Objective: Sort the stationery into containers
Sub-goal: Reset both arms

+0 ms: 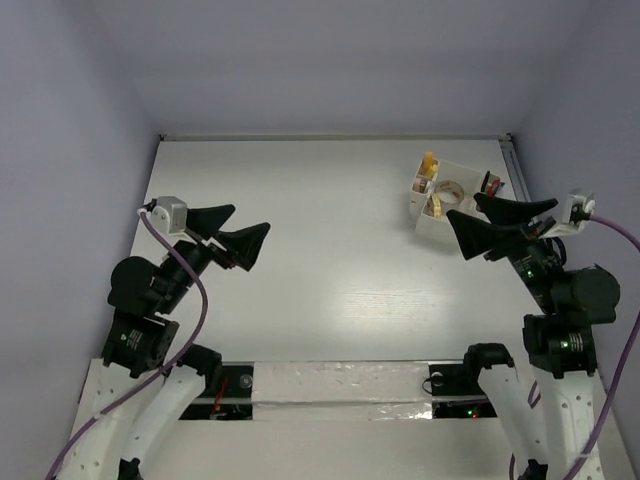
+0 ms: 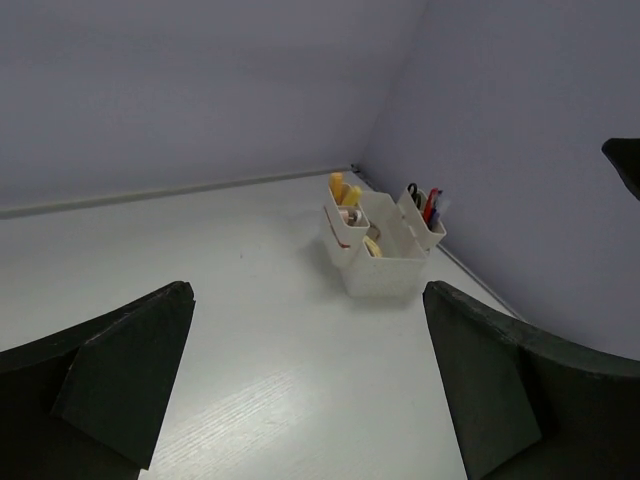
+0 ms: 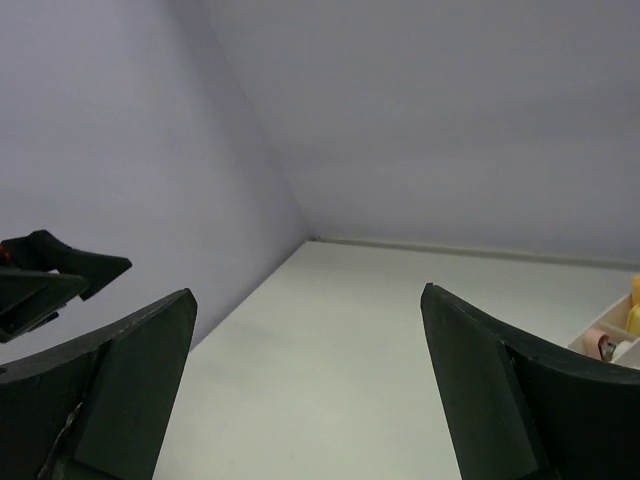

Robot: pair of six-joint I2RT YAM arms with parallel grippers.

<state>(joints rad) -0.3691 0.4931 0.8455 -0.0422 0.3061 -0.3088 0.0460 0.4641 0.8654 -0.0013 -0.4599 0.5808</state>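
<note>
The cream-white organizer (image 1: 428,225) stands at the far right of the table, and the stationery sits in its containers. Yellow blocks (image 2: 342,187) stick up from a rear compartment, a beige tape roll (image 2: 350,216) lies beside them, and red and blue pens (image 2: 431,206) stand with black scissors (image 2: 413,190) in the right one. My left gripper (image 1: 250,220) hovers open and empty over the left side of the table, pointing at the organizer (image 2: 385,275). My right gripper (image 1: 462,208) is open and empty, raised at the organizer's near edge; only a corner of the organizer (image 3: 622,350) shows in its view.
Grey walls close the table in on the left, back and right. A metal rail (image 1: 518,170) runs along the right edge behind the organizer. A taped strip (image 1: 340,385) lies between the arm bases. The left gripper (image 3: 60,272) shows in the right wrist view.
</note>
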